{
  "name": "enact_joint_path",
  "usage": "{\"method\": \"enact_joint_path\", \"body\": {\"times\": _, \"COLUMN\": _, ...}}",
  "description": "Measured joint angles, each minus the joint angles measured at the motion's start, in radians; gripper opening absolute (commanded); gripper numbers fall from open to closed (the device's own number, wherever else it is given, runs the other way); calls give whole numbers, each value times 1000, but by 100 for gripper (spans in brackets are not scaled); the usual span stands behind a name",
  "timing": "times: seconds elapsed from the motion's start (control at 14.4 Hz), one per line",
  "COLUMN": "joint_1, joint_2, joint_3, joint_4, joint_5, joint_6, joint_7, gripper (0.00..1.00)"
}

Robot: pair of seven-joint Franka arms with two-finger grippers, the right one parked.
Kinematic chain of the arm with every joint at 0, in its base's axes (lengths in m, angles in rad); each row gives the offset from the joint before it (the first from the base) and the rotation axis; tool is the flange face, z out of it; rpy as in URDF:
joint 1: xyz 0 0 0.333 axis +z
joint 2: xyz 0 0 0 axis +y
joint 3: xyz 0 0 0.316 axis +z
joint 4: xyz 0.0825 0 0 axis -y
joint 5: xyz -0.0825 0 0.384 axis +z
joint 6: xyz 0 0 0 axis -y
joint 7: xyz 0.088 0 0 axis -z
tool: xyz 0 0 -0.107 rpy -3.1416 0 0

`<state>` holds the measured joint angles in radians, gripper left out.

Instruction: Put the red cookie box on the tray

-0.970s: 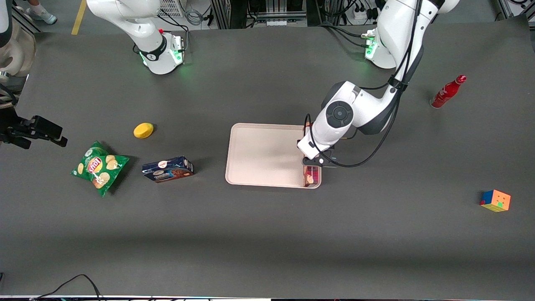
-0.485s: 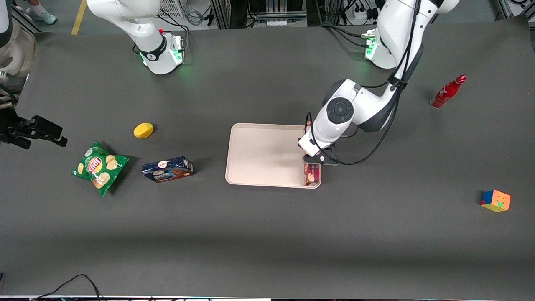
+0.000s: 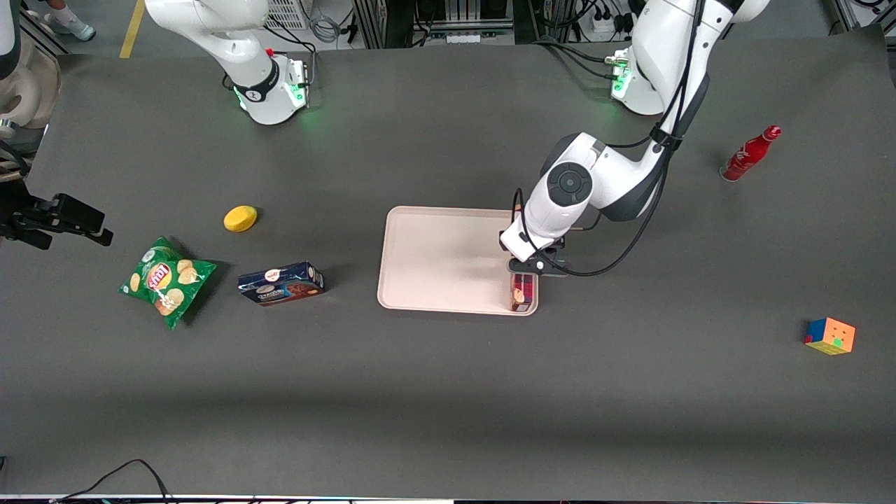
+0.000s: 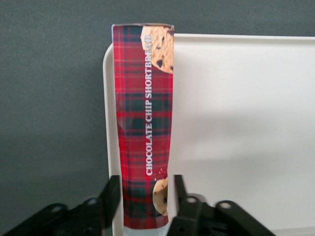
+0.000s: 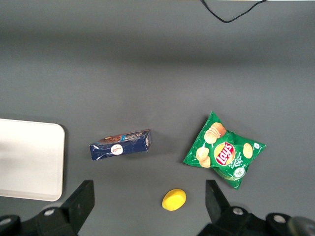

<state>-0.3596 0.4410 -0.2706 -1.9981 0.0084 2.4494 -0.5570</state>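
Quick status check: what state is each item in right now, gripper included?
red cookie box: lying along the tray's edge, between the jaws
tray: flat on table, otherwise bare
gripper: low over the tray, opening around the box
blue cookie box: on its side, on table
red bottle: upright
chip bag: lying flat, sealed

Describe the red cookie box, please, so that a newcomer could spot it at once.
Find the big cream tray mid-table. The red cookie box stands along its edge toward the working arm, the gripper opening around it. Its red tartan wrap differs from the dark blue box lying off the tray.
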Motion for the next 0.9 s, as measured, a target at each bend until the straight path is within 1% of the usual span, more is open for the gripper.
{"method": "enact_joint_path", "body": {"times": 0.07, "joint_1": 0, "joint_2": 0, "joint_3": 0, "joint_4": 0, "joint_5": 2, "joint_6": 0, "joint_7": 0, "gripper": 100}}
{"method": "enact_joint_path", "body": {"times": 0.42, "joint_1": 2, "joint_2": -5, "joint_3": 5, "joint_4": 5, "joint_5": 4, "joint_6": 0, "joint_7": -2, "gripper": 100}}
{"method": "enact_joint_path", "body": {"times": 0.55, "joint_1": 13, "joint_2": -28, "joint_3": 12, "joint_4": 32, "joint_5": 4, "joint_6": -39, "joint_7": -2, "gripper": 100}}
{"method": "enact_joint_path", "body": {"times": 0.62, "joint_1": 27, "joint_2": -44, "joint_3": 15, "joint_4": 70, "joint_5": 4, "joint_6": -105, "joint_7": -2, "gripper": 100}}
{"method": "enact_joint_path", "body": {"times": 0.76, "joint_1": 55, "joint_2": -77, "joint_3": 29, "joint_4": 192, "joint_5": 4, "joint_6": -289, "joint_7": -1, "gripper": 100}}
{"method": "enact_joint_path", "body": {"times": 0.9, "joint_1": 78, "joint_2": -105, "joint_3": 67, "joint_4": 321, "joint_5": 5, "joint_6": -462, "joint_7": 41, "gripper": 100}}
